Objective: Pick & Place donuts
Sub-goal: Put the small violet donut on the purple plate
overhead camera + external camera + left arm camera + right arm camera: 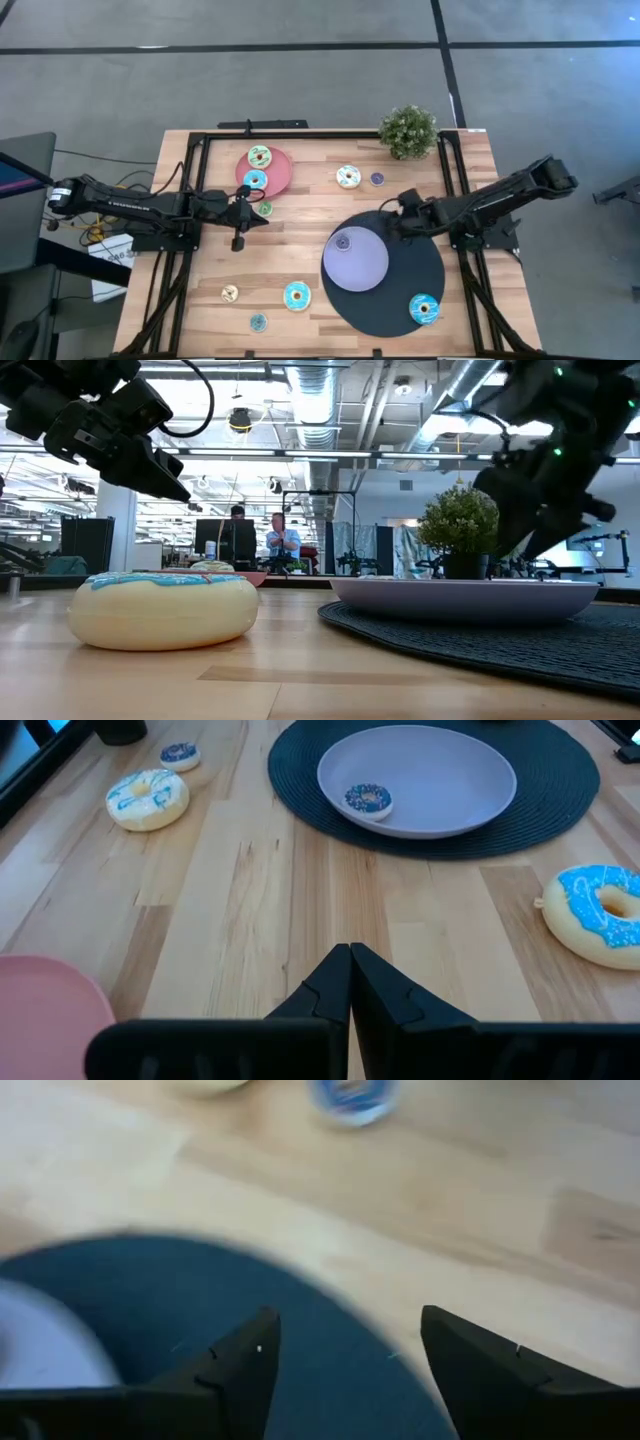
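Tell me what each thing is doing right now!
left gripper: shut, empty, over bare wood beside the pink plate.
right gripper: open, empty, over the black mat's edge.
pink plate: holds two donuts.
lavender plate: on the black mat, holds one small blue donut.
teal donut: lying on the mat, off the plate.
plant: upright.
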`<move>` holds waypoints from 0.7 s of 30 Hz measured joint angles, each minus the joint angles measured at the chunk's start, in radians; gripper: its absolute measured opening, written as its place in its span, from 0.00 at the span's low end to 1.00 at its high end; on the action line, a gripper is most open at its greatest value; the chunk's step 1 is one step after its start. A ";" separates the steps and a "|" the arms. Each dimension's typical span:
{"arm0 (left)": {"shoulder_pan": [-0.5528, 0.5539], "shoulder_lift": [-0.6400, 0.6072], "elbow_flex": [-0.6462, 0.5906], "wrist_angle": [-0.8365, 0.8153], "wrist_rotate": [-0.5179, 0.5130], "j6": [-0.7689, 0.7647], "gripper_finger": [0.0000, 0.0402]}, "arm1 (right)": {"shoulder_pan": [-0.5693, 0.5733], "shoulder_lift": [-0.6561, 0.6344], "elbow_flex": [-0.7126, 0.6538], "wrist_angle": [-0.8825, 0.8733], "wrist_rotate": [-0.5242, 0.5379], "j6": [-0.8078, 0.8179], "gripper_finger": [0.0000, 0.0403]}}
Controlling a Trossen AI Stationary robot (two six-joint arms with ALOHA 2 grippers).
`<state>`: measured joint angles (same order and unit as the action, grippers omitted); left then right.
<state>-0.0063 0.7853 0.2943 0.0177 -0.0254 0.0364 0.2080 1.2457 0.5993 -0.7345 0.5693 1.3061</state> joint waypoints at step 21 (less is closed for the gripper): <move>0.000 0.000 0.000 -0.003 -0.013 0.000 0.00 | -0.327 0.248 -0.039 0.457 0.056 -0.347 0.89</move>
<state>-0.0063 0.7853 0.2943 0.0147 -0.0383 0.0364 -0.1189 1.4939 0.5606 -0.2776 0.6255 0.9596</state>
